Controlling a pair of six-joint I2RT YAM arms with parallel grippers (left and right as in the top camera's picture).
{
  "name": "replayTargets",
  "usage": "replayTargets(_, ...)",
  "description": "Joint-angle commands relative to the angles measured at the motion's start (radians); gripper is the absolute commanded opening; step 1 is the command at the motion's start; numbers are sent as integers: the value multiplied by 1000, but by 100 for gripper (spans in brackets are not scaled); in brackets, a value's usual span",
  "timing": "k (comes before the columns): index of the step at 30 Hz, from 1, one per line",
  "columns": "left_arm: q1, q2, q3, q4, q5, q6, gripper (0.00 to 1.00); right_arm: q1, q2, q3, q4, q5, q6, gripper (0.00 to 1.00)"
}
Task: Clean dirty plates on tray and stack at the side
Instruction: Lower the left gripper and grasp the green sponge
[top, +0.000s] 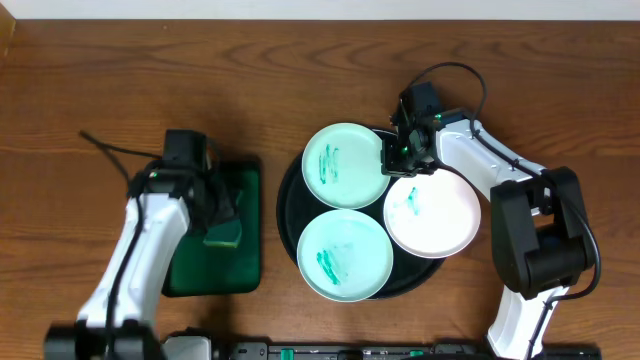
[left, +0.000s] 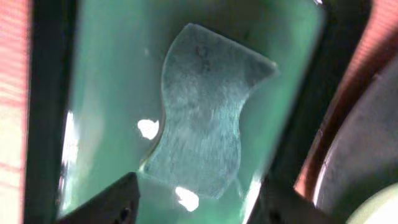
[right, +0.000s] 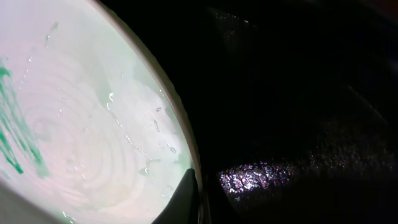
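Pale curved sponge (left: 202, 112) lying flat in green tray (left: 106, 93) — dark fingers (left: 106, 205) at lower edge

No text, label or number can be read anywhere. The plates (top: 345, 165) carry only teal smears (not writing).

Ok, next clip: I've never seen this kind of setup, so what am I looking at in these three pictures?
Two white-and-black robot arms work at a brown wooden table. The overhead picture looks straight down; the other two come from wrist cameras. A large round glossy black tray carries two pale mint-green plates and one white plate, all with teal smears. The left gripper hovers over a pale green sponge in a small dark green rectangular tray. The right gripper sits at a plate's rim; whether it grips is unclear.
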Motion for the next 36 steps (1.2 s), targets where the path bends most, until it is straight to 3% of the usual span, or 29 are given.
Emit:
replayTargets(1, 6, 86, 16, 24, -9, 44, 60, 8, 1, -7, -6, 16, -23, 1)
replayTargets(4, 6, 154, 16, 53, -8, 47, 67, 7, 1, -7, -6, 11, -23, 1)
replayTargets(11, 6, 237, 16, 83, -9, 55, 66, 7, 1, -7, -7, 9, -23, 1)
replayTargets(17, 6, 237, 16, 116, -9, 55, 50, 7, 1, -7, -10, 4, -23, 1)
replayTargets(23, 6, 237, 16, 127, -9, 55, 21, 8, 1, -7, -14, 1, -23, 1)
replayTargets(27, 6, 237, 16, 130, -9, 54, 8, 8, 1, -7, -21, 2, -23, 1)
replayTargets(36, 3, 146, 51, 60, -9, 45, 7, 8, 1, -8, -32, 2, -23, 1)
